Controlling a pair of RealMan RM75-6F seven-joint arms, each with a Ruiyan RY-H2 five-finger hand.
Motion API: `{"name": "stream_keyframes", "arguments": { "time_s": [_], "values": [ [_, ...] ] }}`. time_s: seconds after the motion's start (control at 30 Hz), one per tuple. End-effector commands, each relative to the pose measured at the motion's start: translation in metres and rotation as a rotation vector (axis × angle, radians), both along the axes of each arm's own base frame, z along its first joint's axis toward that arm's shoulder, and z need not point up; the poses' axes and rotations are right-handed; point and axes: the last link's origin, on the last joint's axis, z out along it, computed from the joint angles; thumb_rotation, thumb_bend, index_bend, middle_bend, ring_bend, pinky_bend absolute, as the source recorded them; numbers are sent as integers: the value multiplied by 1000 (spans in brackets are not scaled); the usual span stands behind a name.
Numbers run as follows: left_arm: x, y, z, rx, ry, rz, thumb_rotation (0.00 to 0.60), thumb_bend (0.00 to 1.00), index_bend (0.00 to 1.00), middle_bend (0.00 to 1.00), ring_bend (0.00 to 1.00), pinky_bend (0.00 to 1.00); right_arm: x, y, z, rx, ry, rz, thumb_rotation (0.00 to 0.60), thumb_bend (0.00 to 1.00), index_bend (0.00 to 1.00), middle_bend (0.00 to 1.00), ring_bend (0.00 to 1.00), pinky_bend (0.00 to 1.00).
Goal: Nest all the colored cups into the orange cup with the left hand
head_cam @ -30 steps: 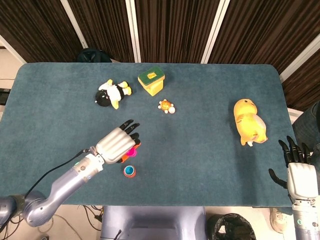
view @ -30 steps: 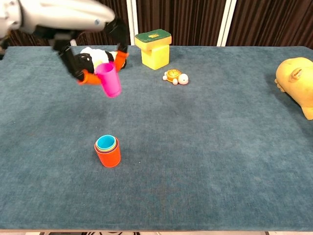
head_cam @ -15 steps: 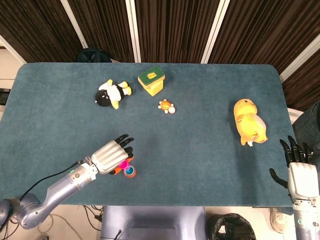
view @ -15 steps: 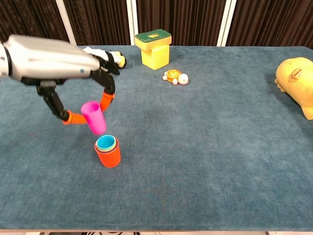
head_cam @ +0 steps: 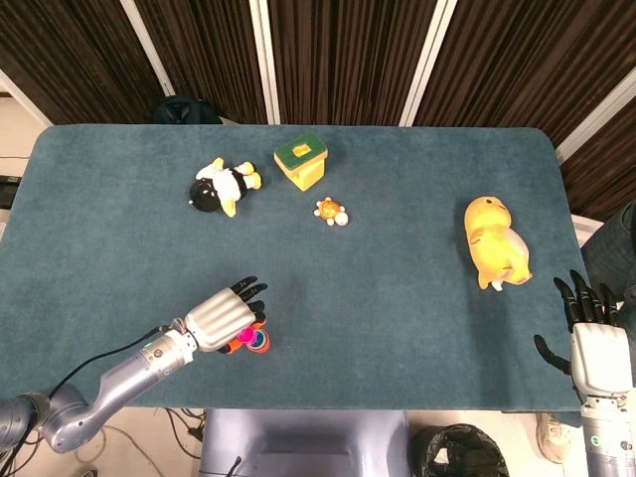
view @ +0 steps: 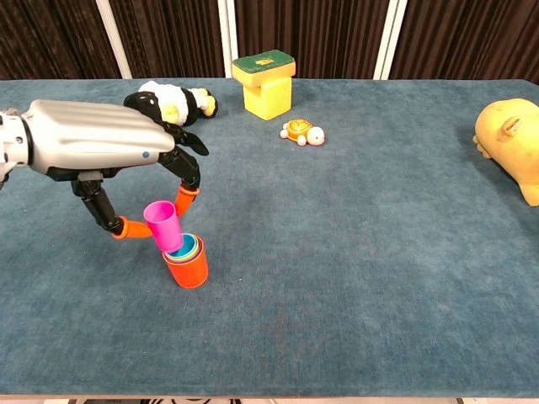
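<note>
Left hand [view: 101, 150] pinches a small magenta plastic cup [view: 163, 225] between orange-tipped fingertips [view: 187, 199]; the other fingers stick out past it rather than curve around it. The cup is tilted, rim toward the upper left, and its base is over the left rim of the orange plastic cup [view: 187, 268]. That orange cup stands upright on the teal felt-covered table [view: 362, 252], near the front edge on the left side, with a light blue cup and a thin green rim nested inside it. Whether the magenta cup's base touches the blue one cannot be told.

Hand pose: silver back of the hand faces up, palm down over the stack, orange-tipped fingers arching downward. In the head view the left hand [head_cam: 223, 317] covers only part of the cups; the forearm runs back toward the table's lower left corner.

Right hand [head_cam: 588, 333] sits off the table's right front corner, fingers apart and pointing upward, holding nothing.

Elsewhere on the table: black-and-white plush penguin [view: 173, 102], yellow block with a green top [view: 266, 82], small orange toy turtle [view: 301, 132], yellow plush animal [head_cam: 494, 241] at the right.
</note>
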Motion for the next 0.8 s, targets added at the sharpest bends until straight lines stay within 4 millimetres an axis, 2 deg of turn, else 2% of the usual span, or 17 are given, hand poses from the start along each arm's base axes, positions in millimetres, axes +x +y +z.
{"name": "stream_keyframes", "arguments": {
  "time_s": [0.03,0.27,0.63,0.7,0.8],
  "values": [
    [3,1,0,3,-12,-5,600,290,505,313,53,76,0,0,0,-1,1,0,600,308,119,40,149,0],
    [10,1,-3,0,-34,-16,600,290,506,312,53,76,0,0,1,-2,1,0,600,308,119,40,150,0],
    [8,0,-8,-12,-20,-11,600,289,501,308,53,76,-1,0,1,-6,-2,-3,600,308,119,40,150,0],
    [8,0,-8,-12,-18,-10,600,282,457,295,51,70,-1,0,1,-5,-2,-3,600,309,119,40,150,0],
    [6,1,-7,-25,8,-9,600,241,289,238,43,51,0,0,1,-5,-1,-2,600,308,119,40,150,0]
  ]
}}
